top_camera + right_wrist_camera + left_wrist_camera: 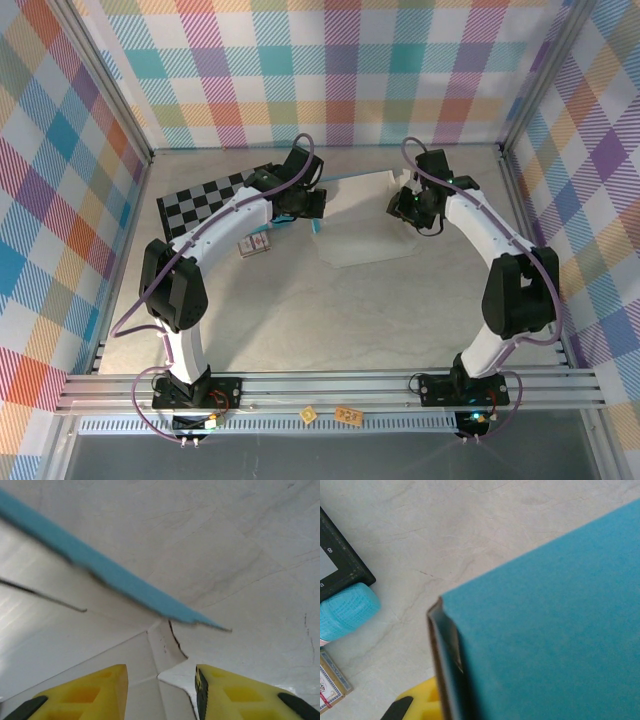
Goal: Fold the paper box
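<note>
The paper box (365,235) lies at the back middle of the table, whitish inner face up, with flaps raised along its far side. My left gripper (305,205) is at its left edge. In the left wrist view the turquoise outer face (545,630) is close up, and a folded edge (442,655) runs down beside my yellow finger (420,702); that gripper (451,707) is shut on this wall. My right gripper (405,205) is at the right flap. Its fingers (95,692) stand apart over the white inner corner (162,645), under a turquoise flap (115,577); this gripper (160,690) is open.
A black-and-white checkered board (200,205) lies at the back left, its dark edge (342,565) close to the left gripper. A small patterned card (254,245) sits near it, with a turquoise rounded object (345,612) beside. Metal frame rails (330,385) run along the near edge.
</note>
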`<state>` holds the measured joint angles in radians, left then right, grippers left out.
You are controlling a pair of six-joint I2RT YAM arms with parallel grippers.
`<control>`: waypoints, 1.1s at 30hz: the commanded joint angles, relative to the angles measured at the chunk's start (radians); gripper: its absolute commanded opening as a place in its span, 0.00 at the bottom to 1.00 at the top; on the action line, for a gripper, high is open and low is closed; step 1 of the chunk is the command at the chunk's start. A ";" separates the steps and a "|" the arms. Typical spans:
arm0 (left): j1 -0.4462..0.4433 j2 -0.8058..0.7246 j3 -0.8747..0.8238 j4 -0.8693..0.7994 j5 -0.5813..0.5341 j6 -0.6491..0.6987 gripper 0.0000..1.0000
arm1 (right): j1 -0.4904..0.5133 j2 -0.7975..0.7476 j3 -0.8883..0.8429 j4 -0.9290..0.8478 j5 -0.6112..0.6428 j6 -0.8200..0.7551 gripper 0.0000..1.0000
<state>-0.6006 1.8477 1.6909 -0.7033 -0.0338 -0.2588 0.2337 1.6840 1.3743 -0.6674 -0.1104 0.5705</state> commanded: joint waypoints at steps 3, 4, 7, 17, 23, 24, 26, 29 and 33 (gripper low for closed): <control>-0.008 -0.044 0.003 0.009 0.023 0.020 0.00 | -0.010 0.017 0.018 0.019 0.033 -0.051 0.40; -0.008 -0.042 0.004 0.011 0.025 0.019 0.00 | -0.011 0.018 0.013 0.031 0.024 -0.051 0.39; -0.008 -0.034 0.010 0.008 0.034 0.019 0.00 | -0.011 0.026 0.015 0.073 -0.011 -0.055 0.31; -0.008 -0.022 0.019 0.014 0.037 0.018 0.00 | -0.006 0.055 0.065 0.084 -0.104 -0.057 0.25; -0.008 -0.018 0.023 0.023 0.036 0.004 0.00 | 0.024 0.059 0.078 0.070 -0.132 -0.073 0.23; -0.008 -0.018 0.023 0.026 0.034 0.001 0.00 | 0.029 0.059 0.077 0.065 -0.136 -0.071 0.23; -0.008 -0.016 0.023 0.031 0.034 -0.005 0.00 | 0.039 0.056 0.068 0.063 -0.145 -0.067 0.23; -0.008 -0.012 0.024 0.038 0.038 -0.011 0.00 | 0.053 0.051 0.054 0.074 -0.170 -0.058 0.23; -0.007 -0.007 0.031 0.047 0.041 -0.019 0.00 | 0.070 0.055 0.054 0.059 -0.164 -0.055 0.22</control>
<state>-0.6014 1.8481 1.6913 -0.7010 -0.0162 -0.2687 0.2882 1.7329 1.4197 -0.6025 -0.2386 0.5301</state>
